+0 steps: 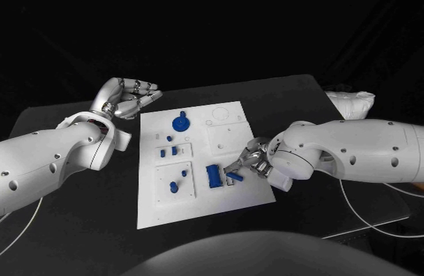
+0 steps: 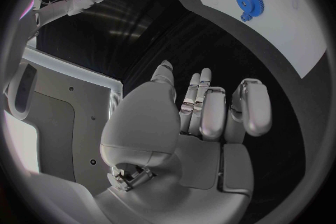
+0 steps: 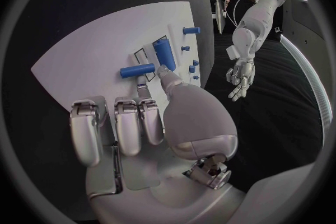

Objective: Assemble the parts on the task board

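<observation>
1. Fingertips (image 3: 162,71) of the right hand (image 1: 254,161) touch a small blue cylinder (image 3: 137,70), not clasping it.
2. It lies on the white task board (image 1: 247,193).
3. Beside the board, the left hand (image 1: 131,96) hovers, fingers loosely curled, holding nothing.

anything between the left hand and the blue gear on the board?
Nothing. In the head view the left hand hovers off the task board corner; only bare black table and bare white board separate it from the blue gear. The left wrist view agrees.
</observation>
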